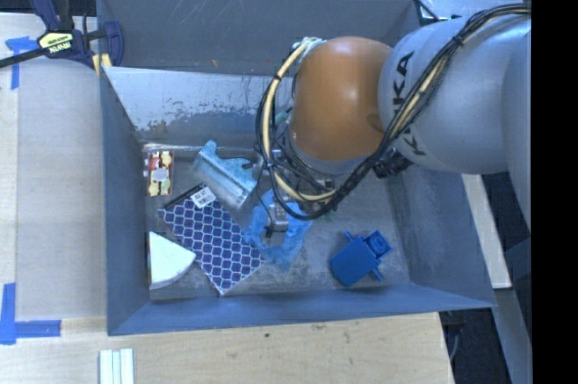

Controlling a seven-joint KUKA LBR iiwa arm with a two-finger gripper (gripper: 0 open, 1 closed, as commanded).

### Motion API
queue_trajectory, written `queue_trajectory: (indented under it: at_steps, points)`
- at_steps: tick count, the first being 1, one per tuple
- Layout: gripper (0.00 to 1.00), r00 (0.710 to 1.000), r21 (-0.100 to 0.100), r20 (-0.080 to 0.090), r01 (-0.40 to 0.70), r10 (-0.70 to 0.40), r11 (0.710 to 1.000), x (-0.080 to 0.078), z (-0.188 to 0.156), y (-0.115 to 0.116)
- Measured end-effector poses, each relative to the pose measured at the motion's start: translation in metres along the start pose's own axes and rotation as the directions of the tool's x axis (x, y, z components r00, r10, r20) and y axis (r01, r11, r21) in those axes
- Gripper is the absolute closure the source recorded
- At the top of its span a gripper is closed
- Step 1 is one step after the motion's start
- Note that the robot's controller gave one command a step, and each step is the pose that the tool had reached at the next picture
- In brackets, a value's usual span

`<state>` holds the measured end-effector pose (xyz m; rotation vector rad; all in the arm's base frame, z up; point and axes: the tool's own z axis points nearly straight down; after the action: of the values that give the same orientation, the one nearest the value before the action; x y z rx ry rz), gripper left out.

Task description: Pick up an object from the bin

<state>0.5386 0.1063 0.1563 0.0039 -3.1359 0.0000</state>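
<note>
My gripper [272, 212] is low in the middle of the bin, mostly hidden under the arm's orange cover. It hangs right over a crumpled light-blue piece [282, 243] on the bin floor. Just to its left lies a silvery grey packet [224, 177], tilted and partly resting on a blue notebook with a white lattice pattern [215, 239]. I cannot see whether anything is held.
A dark blue plastic block [358, 258] lies alone at the front right. A white wedge [167, 257] sits in the front left corner. A small clear pack with red and yellow contents [159, 172] lies by the left wall. The arm covers the back right part of the bin.
</note>
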Motion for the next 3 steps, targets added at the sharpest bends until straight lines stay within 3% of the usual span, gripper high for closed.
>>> queue_trajectory:
  at_steps: [1,2,3]
  points:
    - [0.0,1.0,-0.001,0.008,-0.003,0.003,1.0,-0.002,-0.005,-0.001]
    - [0.0,0.997,0.002,-0.001,0.071,-0.071,0.997,-0.016,0.04,-0.087]
    - [1.0,0.879,-0.004,0.005,-0.476,0.476,0.879,0.006,0.017,-0.053]
